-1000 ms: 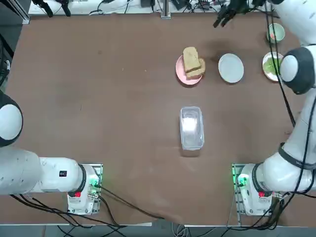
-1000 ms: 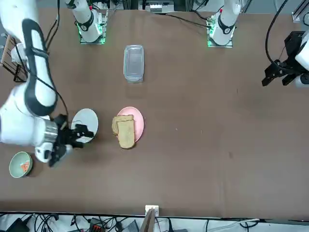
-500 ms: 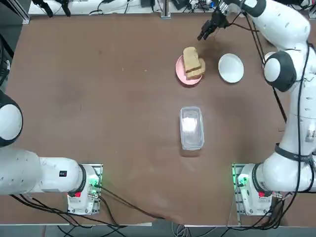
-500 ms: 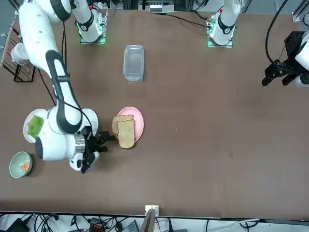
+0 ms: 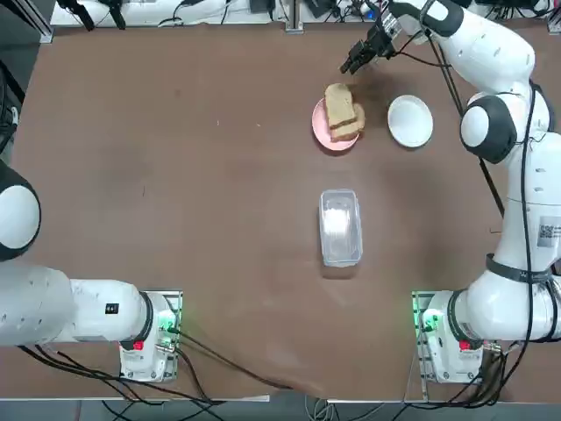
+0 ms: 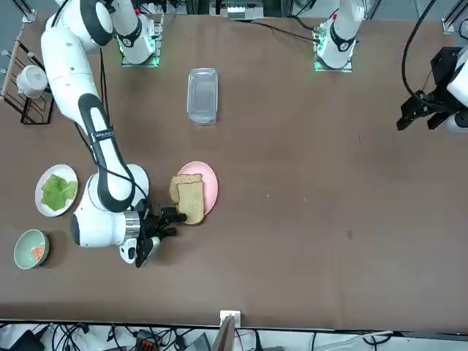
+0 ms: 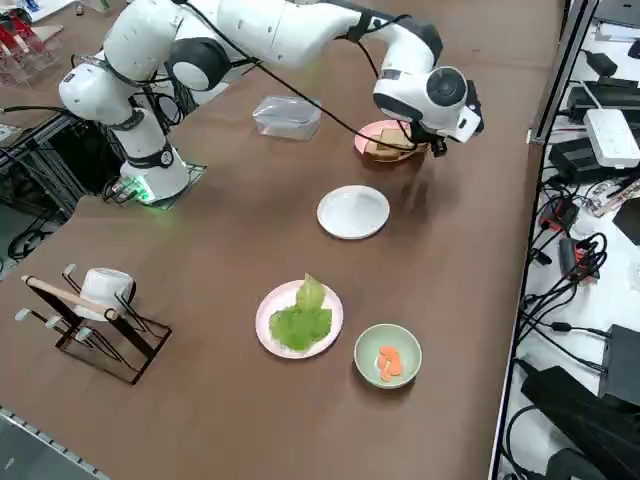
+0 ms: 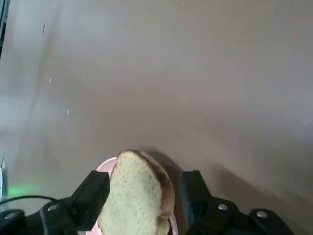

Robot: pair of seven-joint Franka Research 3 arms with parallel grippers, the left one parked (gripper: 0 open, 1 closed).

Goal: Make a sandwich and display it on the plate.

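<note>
Tan bread [image 5: 343, 111], pink plate [image 5: 321, 129], brown table [image 5: 175, 175]

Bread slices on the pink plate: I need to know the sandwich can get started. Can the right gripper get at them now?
Probably yes: the right gripper is open, its fingers either side of the top bread slice, nothing between.

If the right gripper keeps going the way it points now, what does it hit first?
Most likely the top tan toasted bread slice on the round pink plate: the right gripper has its open fingers either side of it, though contact is unclear.
</note>
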